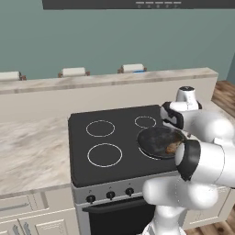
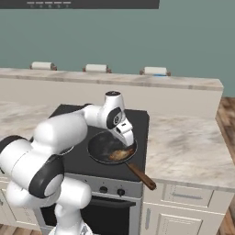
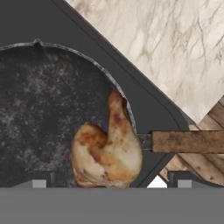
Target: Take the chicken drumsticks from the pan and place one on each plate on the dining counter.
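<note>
Hand view: chicken drumsticks [image 3: 106, 153] lie touching at the pan [image 3: 43, 113] rim, beside its handle [image 3: 188, 141]. Likely light, firm, greasy; grip across the thick meaty end. Hand [image 3: 107, 180] spread wide around them, not yet gripping. Fingertips and drumsticks' lower edge cut off.

No text, label, brand, number or sign could be read anywhere; the marks on the hood panel [image 1: 156, 3] were too small.
</note>
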